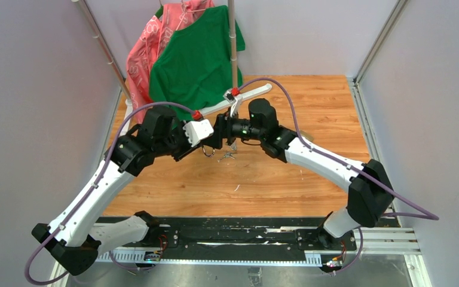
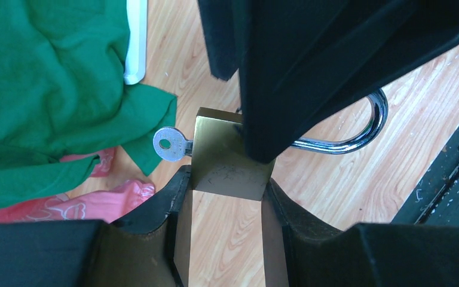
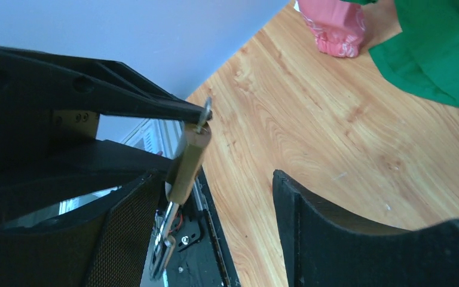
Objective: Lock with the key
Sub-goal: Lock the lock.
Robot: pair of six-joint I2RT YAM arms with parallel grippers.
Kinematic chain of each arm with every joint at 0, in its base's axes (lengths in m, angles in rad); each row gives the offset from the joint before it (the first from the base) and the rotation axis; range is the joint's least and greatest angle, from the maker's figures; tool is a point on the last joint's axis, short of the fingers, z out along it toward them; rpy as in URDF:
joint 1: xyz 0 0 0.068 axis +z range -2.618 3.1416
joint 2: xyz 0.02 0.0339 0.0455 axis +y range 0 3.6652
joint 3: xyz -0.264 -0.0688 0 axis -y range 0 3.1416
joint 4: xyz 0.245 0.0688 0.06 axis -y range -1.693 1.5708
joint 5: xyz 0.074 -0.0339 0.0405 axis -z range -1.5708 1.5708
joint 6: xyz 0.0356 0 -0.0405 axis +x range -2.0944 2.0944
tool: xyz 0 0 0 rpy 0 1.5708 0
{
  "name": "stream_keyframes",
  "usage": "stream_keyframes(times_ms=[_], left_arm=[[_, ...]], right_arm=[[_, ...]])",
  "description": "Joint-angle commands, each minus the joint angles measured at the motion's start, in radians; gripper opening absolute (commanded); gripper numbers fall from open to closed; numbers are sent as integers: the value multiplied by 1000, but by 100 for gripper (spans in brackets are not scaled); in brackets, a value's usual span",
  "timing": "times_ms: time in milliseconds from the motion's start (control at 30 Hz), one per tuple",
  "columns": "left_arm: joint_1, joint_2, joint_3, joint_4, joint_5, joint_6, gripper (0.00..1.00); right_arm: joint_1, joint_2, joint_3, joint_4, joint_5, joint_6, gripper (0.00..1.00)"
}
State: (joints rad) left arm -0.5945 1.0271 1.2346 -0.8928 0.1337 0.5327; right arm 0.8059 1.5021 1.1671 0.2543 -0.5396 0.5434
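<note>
Above the table's [image 1: 275, 185] middle, our left gripper [image 2: 227, 186] clamps the padlock [image 2: 224, 158] with 1 key [image 2: 170, 143] inserted; our right gripper [image 3: 215, 177] gapes alongside. We risk its fingers bumping the key askew.

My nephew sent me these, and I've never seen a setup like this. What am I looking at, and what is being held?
These are two robot arms, the left arm and the right arm, mounted on a frame along the front edge of a wooden table. The wide picture comes from a camera above and behind them. The other two come from a camera on each wrist, so the black shapes in them are gripper fingers. The left gripper clamps a brass padlock. A key sticks out of one side, and the silver shackle comes out of the opposite side. The right gripper is open, close to the padlock. A green shirt and a pink cloth are at the back.
</note>
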Motion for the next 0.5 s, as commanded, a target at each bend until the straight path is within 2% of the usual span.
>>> stream_keyframes(times_ms=[0,100,200,233,400,467], left_arm=[[-18,-11,2,85,-18,5,0],[-18,-11,-5,104,-23,4,0],[-18,-5,3,114,-32,-5,0],[-18,-5,5,114,-38,-3,0],[-18,-12,-9,114,-18,-13,0],[-18,-13,-12,113,7,-20,0]], right_arm=[[23,43,55,70,-96,40,71],[26,62,58,85,-121,44,70],[27,84,74,64,-149,48,61],[27,83,71,71,-156,47,55],[27,45,62,58,-146,-2,4],[26,32,67,33,-146,-38,0]])
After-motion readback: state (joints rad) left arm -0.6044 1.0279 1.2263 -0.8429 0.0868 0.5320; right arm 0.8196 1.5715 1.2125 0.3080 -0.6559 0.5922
